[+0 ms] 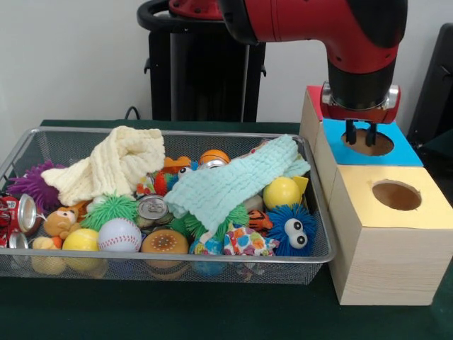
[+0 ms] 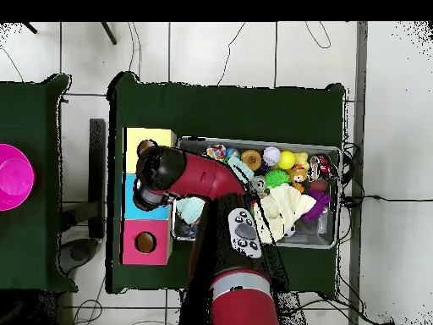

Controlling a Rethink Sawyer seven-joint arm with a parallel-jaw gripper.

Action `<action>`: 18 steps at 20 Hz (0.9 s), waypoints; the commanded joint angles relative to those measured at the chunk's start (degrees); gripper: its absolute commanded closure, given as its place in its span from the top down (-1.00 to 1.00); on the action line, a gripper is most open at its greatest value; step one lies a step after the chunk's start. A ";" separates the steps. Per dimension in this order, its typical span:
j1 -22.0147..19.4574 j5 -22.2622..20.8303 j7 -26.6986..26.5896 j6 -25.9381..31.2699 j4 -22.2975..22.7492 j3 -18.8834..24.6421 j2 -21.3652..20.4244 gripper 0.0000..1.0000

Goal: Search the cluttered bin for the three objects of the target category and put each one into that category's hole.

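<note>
The wire mesh bin (image 1: 177, 132) fills the left of the front view, heaped with toys, balls, cans and two cloths. It also shows in the overhead view (image 2: 331, 241). My gripper (image 1: 360, 134) hangs just above the blue-faced box's hole (image 1: 371, 144), fingers apart with nothing between them. The red-topped box (image 1: 313, 98) stands behind it; only a corner shows and its hole is hidden there. In the overhead view the red box (image 2: 145, 243) shows its round hole (image 2: 145, 242), uncovered. The arm's wrist (image 2: 156, 173) sits over the blue box (image 2: 133, 203).
The yellow-faced box (image 1: 396, 205) with its hole stands nearest the camera, beside the bin's right end. A cream cloth (image 1: 106, 166) and a mint cloth (image 1: 226, 184) lie over the toys. A baseball (image 1: 119, 234), a yellow ball (image 1: 282, 191) and a blue fuzzy toy (image 1: 294, 230) lie near the front rim.
</note>
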 commanded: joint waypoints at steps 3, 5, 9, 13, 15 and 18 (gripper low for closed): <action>-1.88 -3.94 6.39 3.70 1.91 -2.33 -0.80 -1.00; -1.94 -4.09 6.45 4.31 1.87 -2.48 -1.13 -1.00; -1.31 -5.68 6.57 4.98 1.32 -3.94 -2.03 -1.00; -0.51 -8.71 6.31 7.14 -2.69 -5.95 -1.31 -1.00; -0.33 -9.51 6.27 7.54 -3.68 -6.33 -1.27 -1.00; -0.45 -9.98 5.96 8.29 -4.90 -6.17 -1.41 -1.00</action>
